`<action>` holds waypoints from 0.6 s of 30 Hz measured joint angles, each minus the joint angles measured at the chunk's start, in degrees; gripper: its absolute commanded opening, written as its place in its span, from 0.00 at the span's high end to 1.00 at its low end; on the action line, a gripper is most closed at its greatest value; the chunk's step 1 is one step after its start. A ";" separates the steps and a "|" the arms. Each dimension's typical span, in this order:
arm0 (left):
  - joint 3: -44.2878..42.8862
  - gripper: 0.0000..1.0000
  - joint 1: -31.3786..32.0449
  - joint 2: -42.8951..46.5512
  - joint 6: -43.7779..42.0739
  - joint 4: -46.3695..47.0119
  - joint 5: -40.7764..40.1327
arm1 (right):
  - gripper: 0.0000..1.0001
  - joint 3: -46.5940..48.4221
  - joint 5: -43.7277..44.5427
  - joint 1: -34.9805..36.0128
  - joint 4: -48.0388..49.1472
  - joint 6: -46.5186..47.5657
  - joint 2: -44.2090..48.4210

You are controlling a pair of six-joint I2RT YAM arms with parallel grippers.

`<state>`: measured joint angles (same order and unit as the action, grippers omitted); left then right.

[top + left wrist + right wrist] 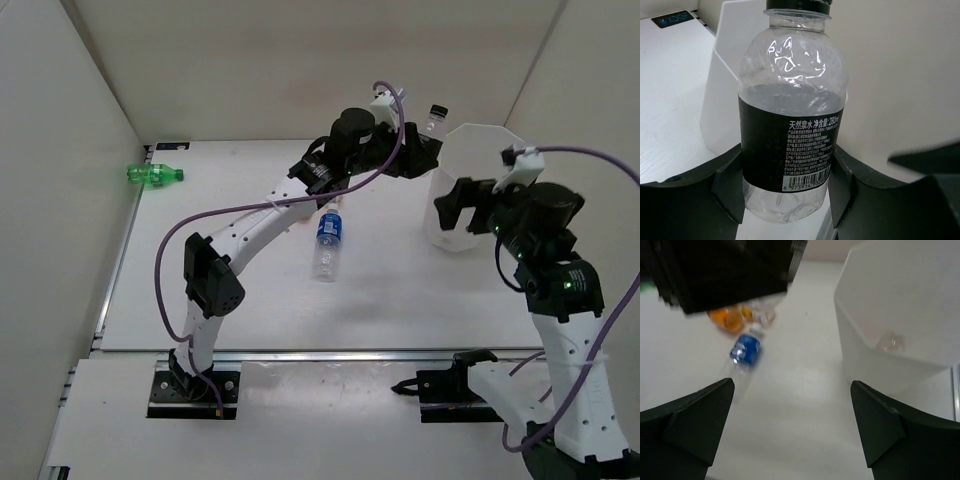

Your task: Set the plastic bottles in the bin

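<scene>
My left gripper (pixel 420 148) is shut on a clear bottle with a black label and black cap (pixel 790 135), held upright in the air beside the left rim of the white bin (pixel 478 150). Its cap shows in the top view (pixel 437 112). My right gripper (pixel 792 430) is open and empty, hovering in front of the bin (pixel 900 315), near its left side in the top view (pixel 452 208). A blue-label bottle (pixel 328 240) lies on the table. A green bottle (pixel 155 175) lies at the far left. An orange bottle (pixel 727 319) lies under the left arm.
A clear bottle shape (pixel 890 342) shows in the bin. The bin wall (pixel 722 100) stands just behind the held bottle. White walls enclose the table on the left, back and right. A metal rail (pixel 330 353) runs along the near edge.
</scene>
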<state>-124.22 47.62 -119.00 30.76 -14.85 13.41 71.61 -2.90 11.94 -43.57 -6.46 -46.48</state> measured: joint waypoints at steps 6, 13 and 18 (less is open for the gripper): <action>-1.60 0.79 0.52 2.60 -4.04 -2.62 3.23 | 0.01 10.80 -10.29 -8.39 8.04 -0.87 -8.79; -2.51 0.80 0.92 2.71 -5.90 -4.44 5.77 | 0.01 11.63 -16.46 -6.84 17.62 -6.99 -14.67; -2.45 0.80 0.81 2.71 -6.78 -4.17 5.03 | 0.03 10.10 -21.53 -8.52 21.07 -12.04 -16.04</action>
<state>-126.67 48.42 -116.29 23.99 -19.03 18.44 81.71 -24.43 3.42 -22.50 -18.50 -62.52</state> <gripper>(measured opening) 0.660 0.983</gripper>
